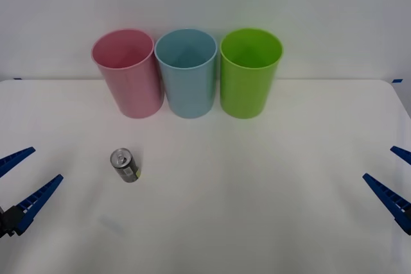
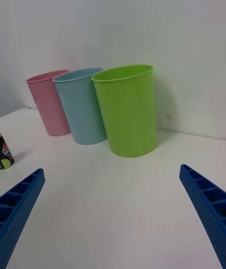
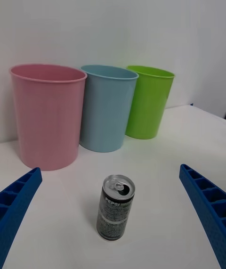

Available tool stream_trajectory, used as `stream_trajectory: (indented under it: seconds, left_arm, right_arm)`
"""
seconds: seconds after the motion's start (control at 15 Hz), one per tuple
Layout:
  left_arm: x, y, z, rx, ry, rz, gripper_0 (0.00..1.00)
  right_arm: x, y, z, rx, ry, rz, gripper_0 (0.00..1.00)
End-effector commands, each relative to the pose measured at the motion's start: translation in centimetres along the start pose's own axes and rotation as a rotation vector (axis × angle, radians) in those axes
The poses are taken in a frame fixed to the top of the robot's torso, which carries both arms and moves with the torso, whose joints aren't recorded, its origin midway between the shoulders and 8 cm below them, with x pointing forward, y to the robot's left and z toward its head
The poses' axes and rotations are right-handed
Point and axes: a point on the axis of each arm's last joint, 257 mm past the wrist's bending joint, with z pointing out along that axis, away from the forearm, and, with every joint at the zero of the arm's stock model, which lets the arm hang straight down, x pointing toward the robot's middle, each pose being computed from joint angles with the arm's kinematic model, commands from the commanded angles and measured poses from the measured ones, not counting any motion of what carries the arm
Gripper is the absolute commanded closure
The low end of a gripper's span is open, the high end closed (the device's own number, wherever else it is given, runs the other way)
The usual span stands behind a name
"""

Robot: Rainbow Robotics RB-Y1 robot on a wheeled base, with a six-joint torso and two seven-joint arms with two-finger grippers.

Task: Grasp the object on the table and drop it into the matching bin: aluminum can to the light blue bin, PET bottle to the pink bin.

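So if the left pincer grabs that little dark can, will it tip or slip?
The can stands upright, slim and taller than wide, so an off-centre nudge could well topple it, and then it would likely roll across the smooth table. Its opened tab hints it is empty, so probably light and dentable. The open left pincer has ribbed fingers that should limit slipping.

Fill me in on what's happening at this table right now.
Nothing is being held yet. A small dark can stands upright on the white table, on the robot's left side, in front of the pink bin. The light blue bin and a lime green bin stand in the same row at the back. The left claw is open near the can; the right claw waits open at the far edge.
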Motion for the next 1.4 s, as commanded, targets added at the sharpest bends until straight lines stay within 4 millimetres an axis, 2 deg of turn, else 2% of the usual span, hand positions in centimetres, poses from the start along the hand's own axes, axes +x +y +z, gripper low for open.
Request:
stream_trajectory:
  seconds: [0.07, 0.2, 0.33, 0.73, 1.4]
  left_arm:
    - [0.0, 0.0, 0.0, 0.0, 0.0, 0.0, 0.0]
    - [0.7, -0.7, 0.2, -0.002, -0.012, -0.031, 0.0]
    - [0.6, -1.1, 0.6, -0.001, -0.026, -0.036, 0.0]
    - [1.3, -0.9, -0.7, -0.015, 0.013, -0.008, 0.0]
    - [6.1, -0.1, -2.9, -0.066, 0.197, 0.098, 0.0]
  right_arm:
    - [0.0, 0.0, 0.0, 0.0, 0.0, 0.0, 0.0]
    - [0.0, 0.0, 0.0, 0.0, 0.0, 0.0, 0.0]
    - [0.0, 0.0, 0.0, 0.0, 0.0, 0.0, 0.0]
    - [0.0, 0.0, 0.0, 0.0, 0.0, 0.0, 0.0]
    - [0.0, 0.0, 0.0, 0.0, 0.0, 0.0, 0.0]
